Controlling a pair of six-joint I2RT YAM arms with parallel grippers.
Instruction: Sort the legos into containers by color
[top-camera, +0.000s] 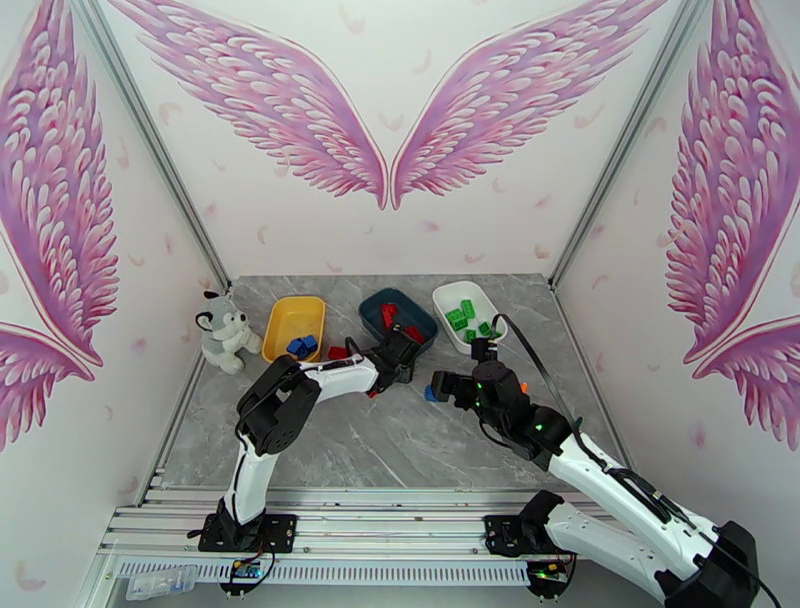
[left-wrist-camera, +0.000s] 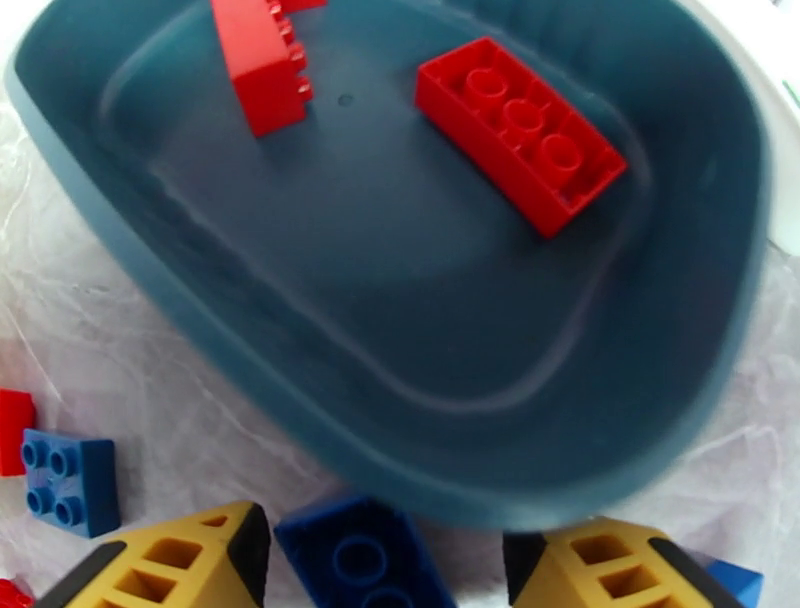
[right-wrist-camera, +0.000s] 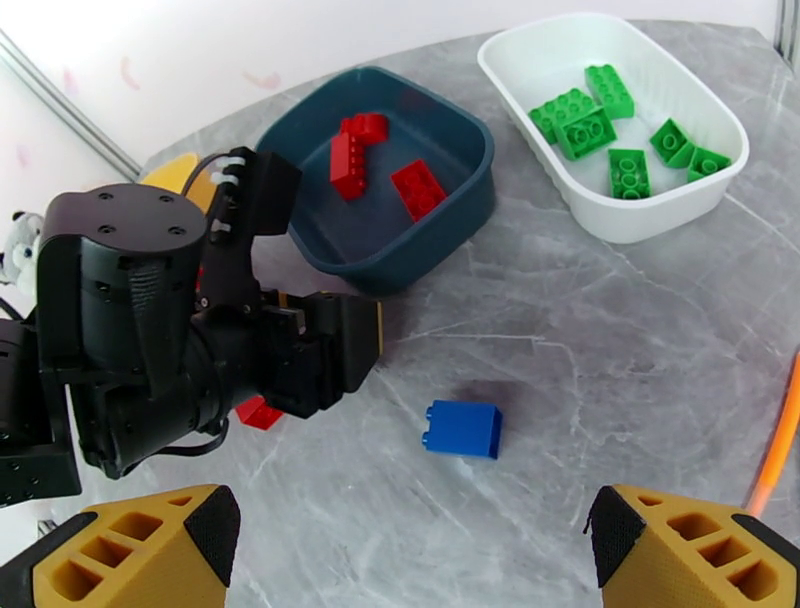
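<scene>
A plush husky (top-camera: 225, 330) sits at the far left edge of the grey marbled tabletop (top-camera: 350, 440). Just to its right lies the yellow tray (top-camera: 285, 318), with a few blue bricks (top-camera: 302, 346) in its near end. Between that tray and the teal one, loose pieces lie on the tabletop: a small blue square brick (left-wrist-camera: 65, 480) with a red brick (left-wrist-camera: 12, 445) touching its left side.

The left fingers (left-wrist-camera: 170, 560) reach down just in front of the near rim of the teal tray (left-wrist-camera: 300, 400). They are partly spread on either side of a dark blue brick (left-wrist-camera: 355, 555) that lies on the tabletop. The brick is close to the left finger, and a gap shows on the right. Another blue piece (left-wrist-camera: 735, 582) peeks out beyond the right finger. Inside the teal tray are three red bricks: a long brick (left-wrist-camera: 520, 135) lying flat with its hollow underside up, another (left-wrist-camera: 262, 60) tipped on its side, and a third next to it.

Further right, the right fingers (right-wrist-camera: 680, 550) are spread wide and hold nothing. They hover over a single blue brick (right-wrist-camera: 462, 428) on bare tabletop, well apart from both fingers. At the far right stands the white tray (right-wrist-camera: 620, 225), holding several green bricks (right-wrist-camera: 585, 130). An orange cable (right-wrist-camera: 780, 440) runs along the right edge of that view.
</scene>
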